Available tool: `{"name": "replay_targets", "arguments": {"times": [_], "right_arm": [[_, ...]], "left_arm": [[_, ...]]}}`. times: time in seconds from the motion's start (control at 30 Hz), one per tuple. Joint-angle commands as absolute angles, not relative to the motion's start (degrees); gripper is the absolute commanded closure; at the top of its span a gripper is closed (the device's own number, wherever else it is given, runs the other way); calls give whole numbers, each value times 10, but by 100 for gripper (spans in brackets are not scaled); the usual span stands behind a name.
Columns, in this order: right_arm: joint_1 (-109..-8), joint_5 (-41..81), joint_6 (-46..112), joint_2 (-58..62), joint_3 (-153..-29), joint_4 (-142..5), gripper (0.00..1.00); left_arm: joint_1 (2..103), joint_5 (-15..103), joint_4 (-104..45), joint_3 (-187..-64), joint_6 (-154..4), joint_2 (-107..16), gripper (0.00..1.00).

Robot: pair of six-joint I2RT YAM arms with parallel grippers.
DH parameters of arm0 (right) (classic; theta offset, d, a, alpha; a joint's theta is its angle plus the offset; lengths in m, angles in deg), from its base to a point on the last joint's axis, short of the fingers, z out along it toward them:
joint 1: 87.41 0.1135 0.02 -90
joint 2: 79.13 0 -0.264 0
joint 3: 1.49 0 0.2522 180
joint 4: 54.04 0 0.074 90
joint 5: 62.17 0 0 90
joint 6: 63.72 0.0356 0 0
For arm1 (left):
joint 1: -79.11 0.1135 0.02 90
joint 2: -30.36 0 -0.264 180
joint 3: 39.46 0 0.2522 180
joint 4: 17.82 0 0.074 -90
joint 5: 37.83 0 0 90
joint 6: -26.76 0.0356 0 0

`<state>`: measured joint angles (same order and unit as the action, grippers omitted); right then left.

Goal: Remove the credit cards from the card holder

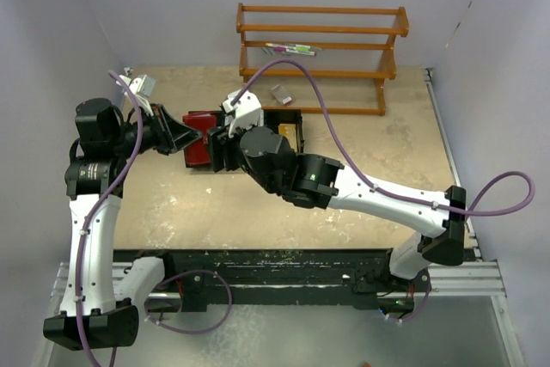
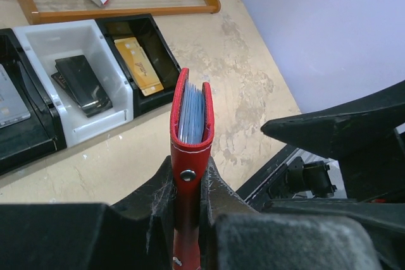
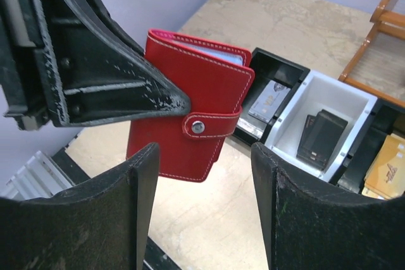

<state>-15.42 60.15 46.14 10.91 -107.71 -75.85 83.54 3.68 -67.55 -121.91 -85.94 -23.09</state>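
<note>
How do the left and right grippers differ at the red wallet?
The left gripper is shut on the red leather-like snap-tab wallet, pinching its closed covers; the right gripper is open, holding nothing. The left carries the wallet; the right merely faces it. Both are black.

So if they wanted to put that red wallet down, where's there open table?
Two bare patches of table: the near strip just beyond the black base rail, and the right side in front of the wooden rack. The middle is crowded: left gripper clamps the card holder, right gripper open beside it, tray just behind.
</note>
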Motion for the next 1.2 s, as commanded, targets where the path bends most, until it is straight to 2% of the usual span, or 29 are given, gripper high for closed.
{"name": "replay_targets", "arguments": {"times": [0.0, 0.3, 0.57, 0.7, 1.03, 1.17], "right_arm": [[-151, 630, 445, 119, -1112, -725, 39], [-152, 641, 433, 159, -1139, -733, 42], [-151, 677, 421, 181, -1147, -736, 52], [-152, 702, 410, 193, -1154, -741, 63], [-152, 739, 402, 223, -1173, -753, 81], [-152, 743, 402, 228, -1180, -767, 95]], "left_arm": [[837, 44, -656, -1221, -876, -227, 99], [837, 44, -661, -1221, -886, -226, 98], [837, 33, -665, -1220, -890, -228, 99], [837, 27, -669, -1221, -884, -228, 98], [837, 24, -676, -1229, -886, -230, 99], [837, 24, -679, -1232, -884, -230, 98]]}}
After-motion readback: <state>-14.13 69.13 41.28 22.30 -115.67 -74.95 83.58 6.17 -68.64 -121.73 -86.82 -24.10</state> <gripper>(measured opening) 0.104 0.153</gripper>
